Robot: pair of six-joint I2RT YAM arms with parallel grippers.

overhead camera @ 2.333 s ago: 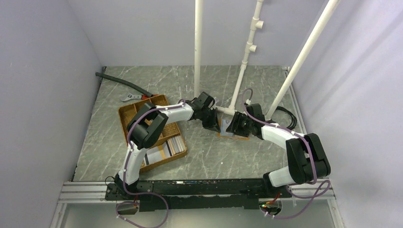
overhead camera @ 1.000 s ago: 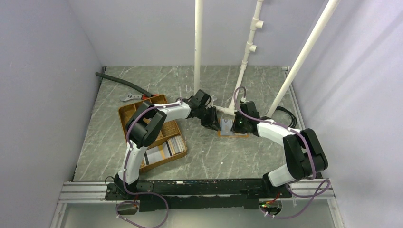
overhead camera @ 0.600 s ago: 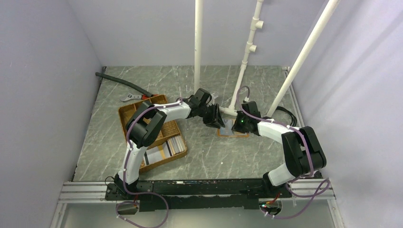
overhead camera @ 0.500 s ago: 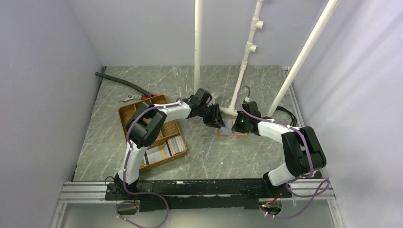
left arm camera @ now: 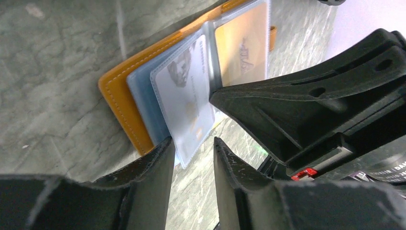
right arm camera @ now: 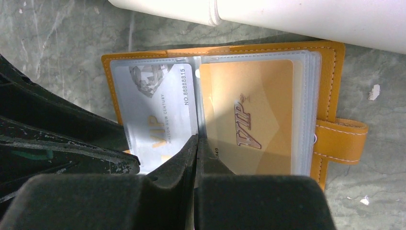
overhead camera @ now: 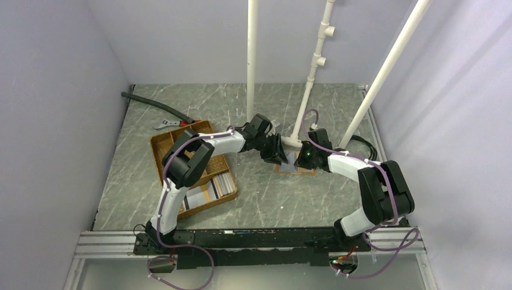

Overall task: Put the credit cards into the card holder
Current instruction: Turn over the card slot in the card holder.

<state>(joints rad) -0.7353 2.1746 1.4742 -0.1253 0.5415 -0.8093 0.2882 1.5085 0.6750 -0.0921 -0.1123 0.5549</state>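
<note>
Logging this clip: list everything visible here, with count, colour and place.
card holder: one, orange-tan, lying open at table centre
silver card: one, in the holder's left sleeve
gold card: one, in the right sleeve
loose cards: several, pale, in the tray's near compartment
woven tray: one, brown, table left
hose: one, black, far left
small tool: one, grey with red, beyond the tray
pipes: three, white, rear
table: one, grey marbled
left gripper: black, open at the holder's edge
right gripper: black, shut over the holder's middle
</note>
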